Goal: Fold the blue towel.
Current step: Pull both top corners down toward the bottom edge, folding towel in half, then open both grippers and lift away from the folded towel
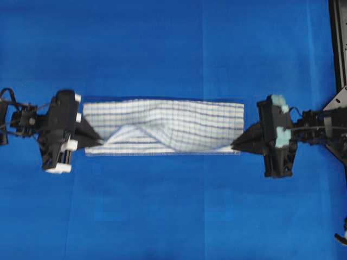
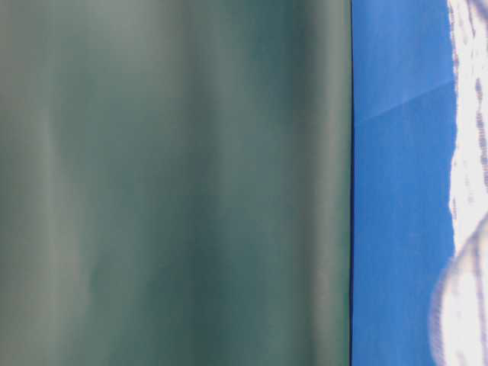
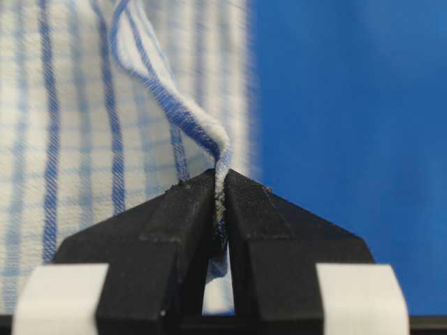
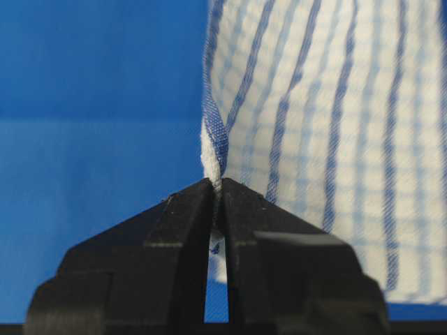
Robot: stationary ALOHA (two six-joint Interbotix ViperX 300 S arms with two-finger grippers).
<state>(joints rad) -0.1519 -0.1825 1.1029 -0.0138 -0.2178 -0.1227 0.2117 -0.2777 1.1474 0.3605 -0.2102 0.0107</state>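
Observation:
The blue towel, white with thin blue stripes, lies stretched left to right across the middle of the table, folded into a long band with a raised ridge in its centre. My left gripper is shut on the towel's near-left corner; in the left wrist view the hem runs pinched between the black fingertips. My right gripper is shut on the near-right corner, whose white edge rises from between its fingertips. The table-level view shows only a blurred strip of the towel at its right edge.
A plain blue cloth covers the table all round the towel. A black frame stands at the upper right edge. A blurred grey-green surface fills most of the table-level view.

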